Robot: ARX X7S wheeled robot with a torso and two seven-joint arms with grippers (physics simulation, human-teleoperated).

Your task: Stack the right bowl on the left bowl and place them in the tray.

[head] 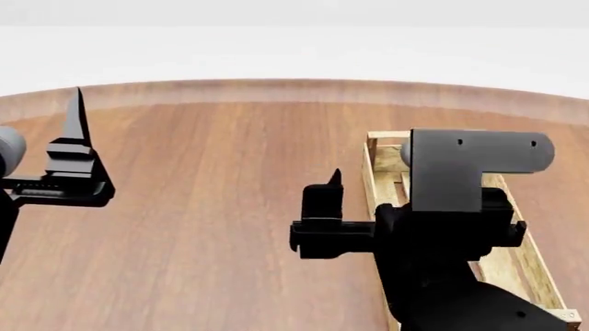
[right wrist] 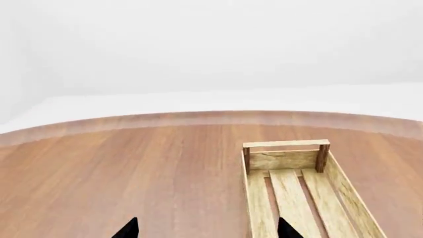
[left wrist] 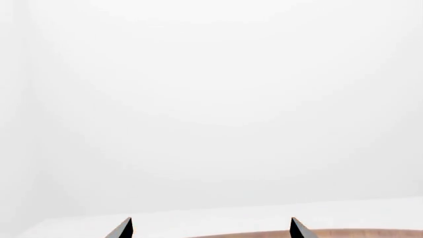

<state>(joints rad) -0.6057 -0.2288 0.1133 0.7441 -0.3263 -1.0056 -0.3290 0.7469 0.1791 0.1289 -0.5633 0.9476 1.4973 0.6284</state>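
Honestly, I see no bowls on the counter (head: 212, 207), only the tray (right wrist: 290, 188) beneath my right end effector (right wrist: 206, 230), and with both end effectors' (left wrist: 210, 229) fingers spread and empty, I risk reaching blind and clipping the tray wall.

Your head view looks forward and down over table (head: 203, 207); right wrist view sits low, faces table's far edge, shares tray (right wrist: 290, 191) with head view; left wrist view faces blank wall, catching only table rim.
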